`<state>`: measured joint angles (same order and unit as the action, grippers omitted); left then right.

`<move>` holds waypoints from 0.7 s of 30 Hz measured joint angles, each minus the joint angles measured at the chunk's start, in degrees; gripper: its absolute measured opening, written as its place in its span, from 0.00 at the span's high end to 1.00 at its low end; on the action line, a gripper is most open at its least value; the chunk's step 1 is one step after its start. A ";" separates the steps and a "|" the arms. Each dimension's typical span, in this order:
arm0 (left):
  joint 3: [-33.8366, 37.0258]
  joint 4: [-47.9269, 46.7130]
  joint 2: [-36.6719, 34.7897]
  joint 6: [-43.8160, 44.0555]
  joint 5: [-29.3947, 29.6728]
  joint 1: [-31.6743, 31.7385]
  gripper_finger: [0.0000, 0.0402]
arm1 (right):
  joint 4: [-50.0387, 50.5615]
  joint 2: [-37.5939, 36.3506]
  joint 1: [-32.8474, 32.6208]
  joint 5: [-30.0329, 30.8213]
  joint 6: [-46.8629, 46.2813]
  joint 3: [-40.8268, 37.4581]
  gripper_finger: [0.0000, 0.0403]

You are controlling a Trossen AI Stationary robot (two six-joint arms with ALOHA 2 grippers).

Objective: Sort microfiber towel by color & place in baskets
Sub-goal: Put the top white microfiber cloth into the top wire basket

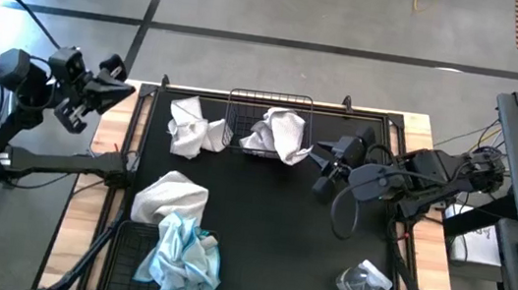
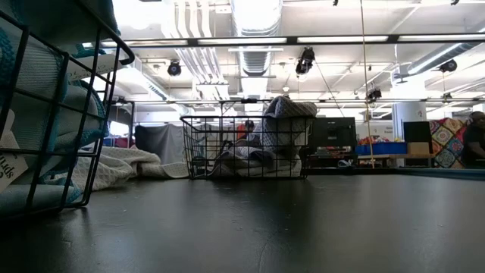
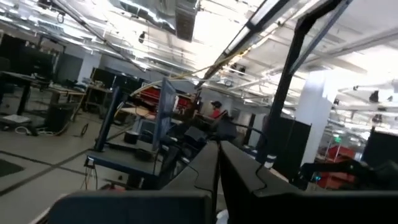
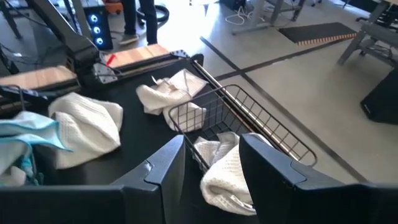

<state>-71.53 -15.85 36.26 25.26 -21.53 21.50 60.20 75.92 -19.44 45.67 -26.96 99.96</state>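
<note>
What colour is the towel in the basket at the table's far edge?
White towel in the far basket; the high view shows it best.

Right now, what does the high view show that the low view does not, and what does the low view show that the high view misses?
Only the high view shows both arms: the left gripper off the mat's far left corner with jaws shut, the right gripper beside the far basket with jaws open. It also shows the clear plastic jar. Only the low view shows the room behind, with ceiling lights and a person. Both show the far basket holding a white towel and the near basket holding a blue towel.
</note>
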 joint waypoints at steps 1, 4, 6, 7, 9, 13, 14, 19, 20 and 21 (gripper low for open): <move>0.00 0.02 0.06 -0.64 -0.01 0.00 1.00 | 0.08 0.00 0.00 0.00 0.00 0.00 0.64; 0.00 0.07 0.44 -0.43 2.48 -0.02 1.00 | 0.07 -0.02 0.00 0.12 0.00 0.00 0.64; 0.00 -0.08 0.54 0.41 4.37 0.00 1.00 | 0.07 -0.02 0.00 0.92 0.00 0.00 0.64; 0.00 -0.03 0.69 0.54 4.61 0.00 1.00 | 0.07 -0.02 0.00 1.01 0.00 0.00 0.64; 0.00 0.01 0.71 0.59 4.62 0.00 1.00 | 0.09 -0.07 0.00 1.05 0.00 0.00 0.64; 0.00 -0.01 0.93 0.74 4.60 0.00 1.00 | 0.07 -0.04 0.00 1.05 0.00 0.00 0.64; 0.00 -0.06 0.94 0.74 4.60 0.00 1.00 | 0.07 -0.04 0.00 1.04 0.00 0.00 0.64; 0.00 -0.05 1.10 2.13 4.51 -0.02 1.00 | 0.07 -0.04 0.00 1.03 -0.01 0.00 0.64; 0.00 -0.06 1.16 2.90 4.51 -0.01 1.00 | 0.07 -0.04 0.00 1.03 -0.01 0.00 0.64; 0.00 -0.03 1.28 3.29 4.51 -0.02 1.00 | 0.07 -0.03 0.00 1.03 -0.02 0.00 0.64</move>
<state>-71.53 -15.87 37.54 28.55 -17.02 21.47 60.27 75.89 -19.44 46.70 -26.98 99.96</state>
